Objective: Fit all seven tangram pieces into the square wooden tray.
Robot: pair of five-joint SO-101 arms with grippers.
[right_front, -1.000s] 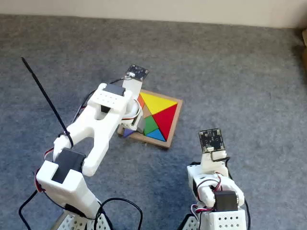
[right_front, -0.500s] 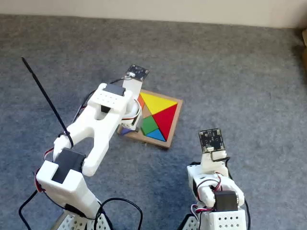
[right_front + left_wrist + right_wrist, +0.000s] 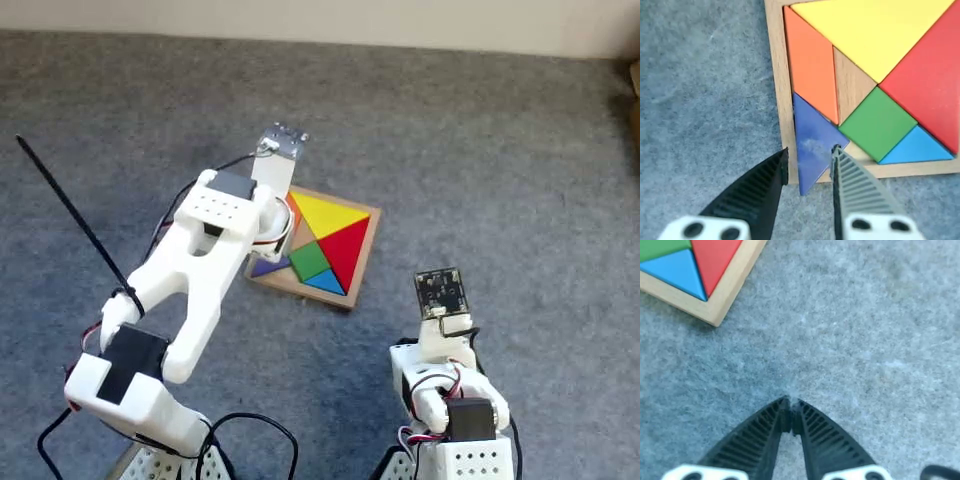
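**Hidden and cropped parts**

High view: the left arm [image 3: 200,270] covers the left side of the tray [image 3: 372,235]. The orange piece [image 3: 294,211] shows as a sliver, the purple triangle [image 3: 268,267] in part.

Left wrist view: the yellow triangle [image 3: 875,30], the red triangle [image 3: 925,85] and the tray rim are cut off by the picture's edge.

Right wrist view: the green piece [image 3: 660,246] and the blue triangle [image 3: 680,272] are cropped at the edge, with one tray corner in frame.

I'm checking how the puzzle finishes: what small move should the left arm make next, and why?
Probably close the left gripper on the purple triangle and ease it inward. The jaws stand open over the piece's outer end. Its tip lies across the tray's rim and out over the carpet, so it is not seated flat beside the green square.
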